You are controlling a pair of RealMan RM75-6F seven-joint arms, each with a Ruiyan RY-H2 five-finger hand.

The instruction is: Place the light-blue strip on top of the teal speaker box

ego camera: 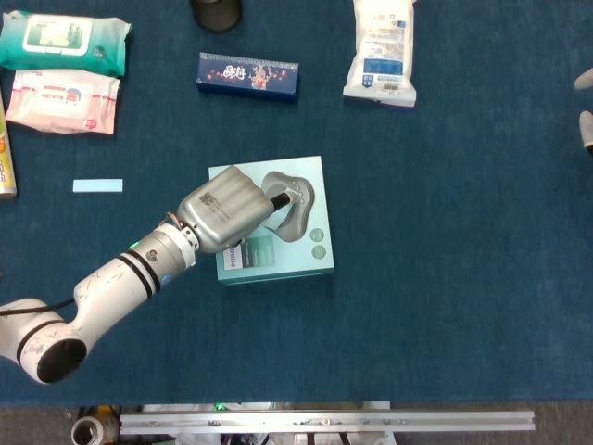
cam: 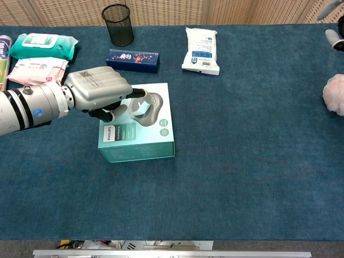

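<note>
The light-blue strip (ego camera: 97,185) lies flat on the blue cloth, well left of the teal speaker box (ego camera: 295,250), and nothing touches it. The chest view does not show it. My left hand (ego camera: 225,210) hovers over the box's left half (cam: 141,145) with its fingers curled in and another light-blue strip at their tips. One dark fingertip (cam: 138,93) reaches toward the speaker picture on the lid. Only the fingertips of my right hand (ego camera: 585,104) show at the far right edge, spread apart and empty; they also appear top right in the chest view (cam: 332,24).
Two wipes packs (ego camera: 63,69) lie at the back left, a dark blue carton (ego camera: 247,75) behind the box, a white pouch (ego camera: 382,51) back right, and a black mesh cup (cam: 118,24) at the rear. A pink fluffy ball (cam: 335,94) sits at the right edge.
</note>
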